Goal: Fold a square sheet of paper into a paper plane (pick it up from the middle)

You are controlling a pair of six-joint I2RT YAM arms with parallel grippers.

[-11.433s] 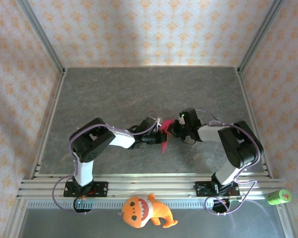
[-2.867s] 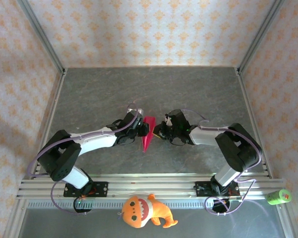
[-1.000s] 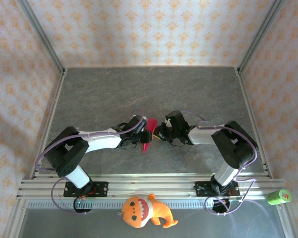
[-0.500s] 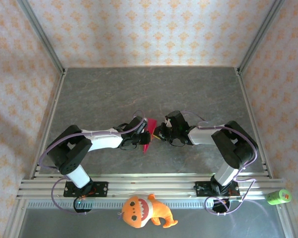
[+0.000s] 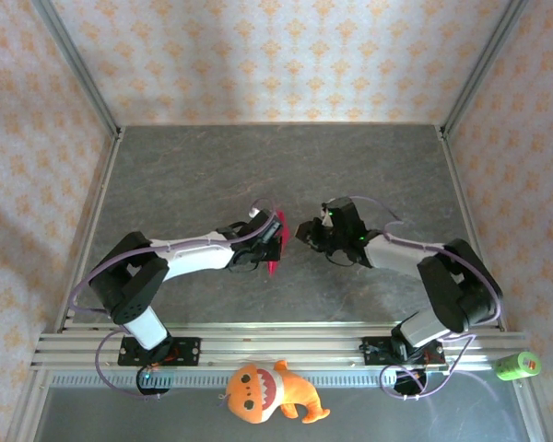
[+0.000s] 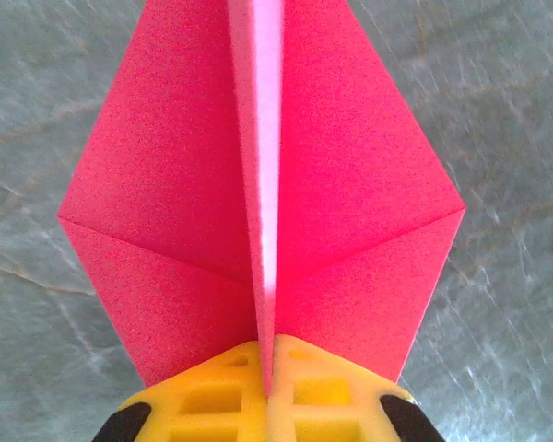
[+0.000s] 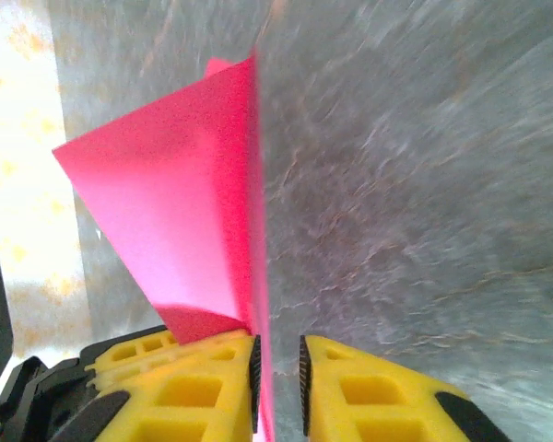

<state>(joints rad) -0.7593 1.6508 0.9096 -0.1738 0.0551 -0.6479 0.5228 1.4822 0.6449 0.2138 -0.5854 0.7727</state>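
Left gripper (image 6: 267, 359): your yellow pads (image 6: 212, 401) are pinched tight on the centre crease of the slim folded magenta-pink paper plane (image 6: 166, 184), with a wing splayed out on either side.
Right gripper (image 7: 276, 354): pads (image 7: 359, 387) are just a crack apart, and the plane's edge sits beyond them, not in the gap.
Where: the paper plane is between your two grippers, over the middle of the grey marbled table (image 5: 212, 175).

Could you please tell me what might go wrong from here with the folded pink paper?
1. The left pincer pinches the paper plane only along its centre crease, so the thin paper could slip or twist.
2. The right pincer stands slightly open clear of the paper's edge; a sideways swing might snag it and bend a fold.
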